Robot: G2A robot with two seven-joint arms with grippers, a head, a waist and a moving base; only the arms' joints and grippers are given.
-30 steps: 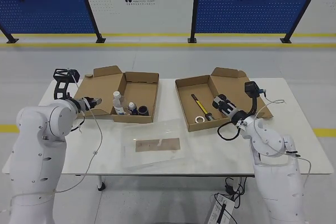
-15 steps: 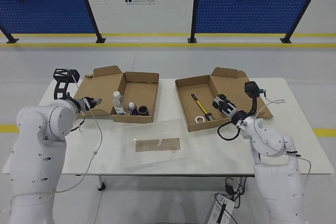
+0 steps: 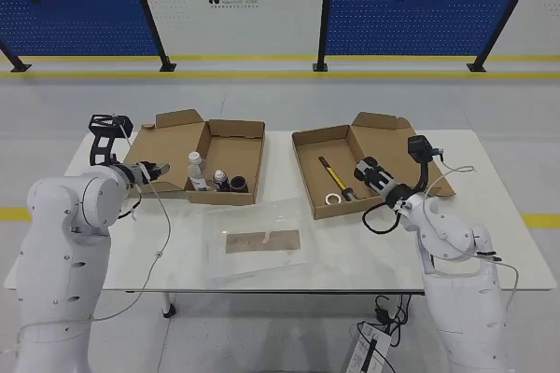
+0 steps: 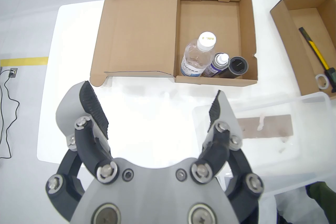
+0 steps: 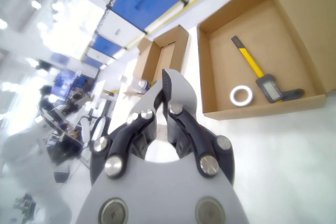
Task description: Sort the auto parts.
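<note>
The left cardboard box [image 3: 226, 149] [image 4: 210, 15] holds a clear bottle [image 3: 196, 171] [image 4: 198, 55], a small spray can [image 3: 219, 177] [image 4: 218, 64] and a black cylinder [image 3: 239, 184] [image 4: 237, 66]. In the right box [image 3: 310, 149] [image 5: 225, 51] lie a yellow-and-black caliper [image 3: 335, 178] [image 5: 262, 78] and a white ring [image 3: 333, 199] [image 5: 241, 95]. My left gripper [image 3: 159, 169] [image 4: 152, 96] hangs open and empty above the table, just outside the left box's flap. My right gripper [image 3: 365, 170] [image 5: 165, 76] is shut on nothing, above the right box's near side.
A clear plastic tray [image 3: 257, 240] [image 4: 262, 135] with a brown label on its floor lies on the white table [image 3: 355, 252] between the boxes, near the front. Both box lids [image 3: 163, 140] lie open outward. Blue barriers [image 3: 65, 28] stand on the floor behind.
</note>
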